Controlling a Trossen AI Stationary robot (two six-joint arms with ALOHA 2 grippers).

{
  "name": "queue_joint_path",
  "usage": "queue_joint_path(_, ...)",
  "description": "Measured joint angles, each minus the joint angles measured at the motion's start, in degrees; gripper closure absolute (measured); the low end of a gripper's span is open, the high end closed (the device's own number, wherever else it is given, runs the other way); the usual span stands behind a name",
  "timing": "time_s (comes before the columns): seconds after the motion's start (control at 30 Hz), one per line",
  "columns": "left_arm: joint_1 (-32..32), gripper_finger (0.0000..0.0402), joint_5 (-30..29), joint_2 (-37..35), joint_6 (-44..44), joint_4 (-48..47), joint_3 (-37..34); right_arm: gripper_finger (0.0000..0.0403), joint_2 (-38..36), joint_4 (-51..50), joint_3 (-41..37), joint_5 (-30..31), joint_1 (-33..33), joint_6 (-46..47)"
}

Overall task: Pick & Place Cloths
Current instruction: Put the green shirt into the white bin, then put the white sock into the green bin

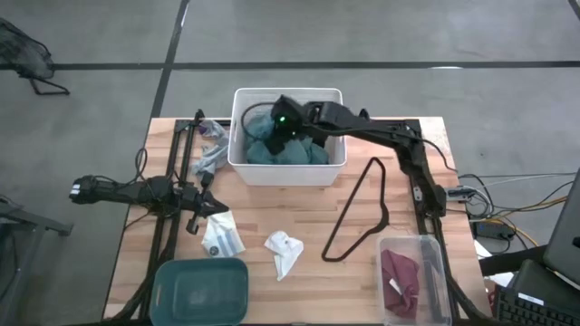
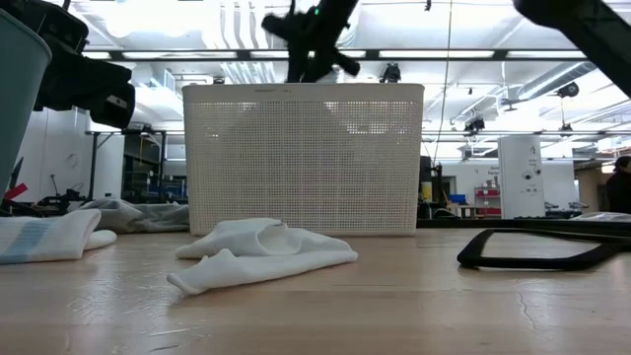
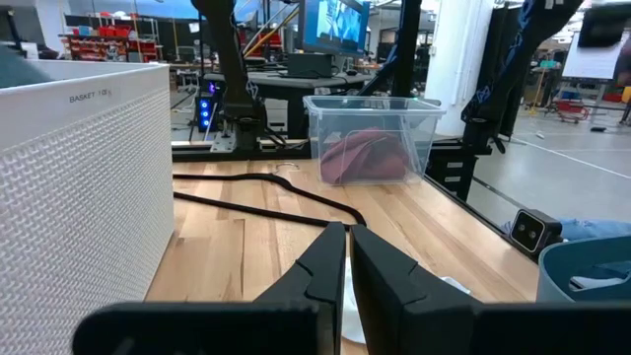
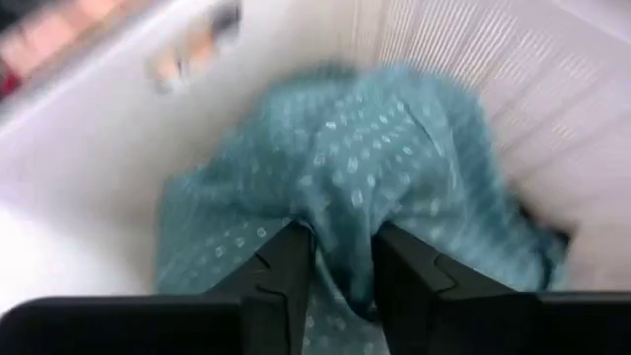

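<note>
A white mesh basket stands at the table's far middle. In it are a large teal cloth with white dots and a black garment. My right gripper reaches down into the basket from the right and is letting go of the teal cloth. My left gripper hovers shut at the left, above a white and grey rag that lies flat on the table. A crumpled white rag lies at the near middle. A maroon cloth sits in the clear bin. My right gripper has a raised fold of the teal cloth between its two fingers, coming from above and pointing down into the basket. The rest of the cloth hangs into the basket below the fingers. How many layers it has, I cannot tell.
A thin black wire hanger lies on the table between the basket and the clear bin. A teal bin stands at the near left edge. Grey rags lie left of the basket. Bare wood shows in the near middle.
</note>
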Motion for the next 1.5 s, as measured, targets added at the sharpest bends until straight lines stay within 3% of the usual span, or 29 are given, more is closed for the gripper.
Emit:
queue_joint_path(0.13,0.0,0.0376,0.0,0.0,0.0,0.0,0.0,0.0277,3.2,-5.1,0.0,-8.6,-0.6,2.8)
queue_joint_path(0.23,0.0,0.0376,0.0,0.0,0.0,0.0,0.0,0.0247,5.3,-8.2,0.0,-11.5,-0.8,3.7)
queue_joint_path(0.53,0.0,0.0376,0.0,0.0,0.0,0.0,0.0,0.0164,4.0,-10.9,0.0,-11.8,-0.9,2.1)
queue_joint_path(0.8,0.0,0.0376,0.0,0.0,0.0,0.0,0.0,0.0141,-5.0,-12.2,0.0,-9.3,-1.3,0.8)
queue_joint_path(0.97,0.0,0.0376,0.0,0.0,0.0,0.0,0.0,0.0190,-10.2,-15.8,-0.5,-8.0,-0.3,0.7)
queue_joint_path(1.2,0.0,0.0376,0.0,0.0,0.0,0.0,0.0,0.0374,-18.8,-11.0,-11.9,-4.1,3.3,-1.1)
queue_joint_path(1.5,0.0,0.0376,0.0,0.0,0.0,0.0,0.0,0.0394,-38.6,19.4,-42.5,-3.7,12.5,-11.2)
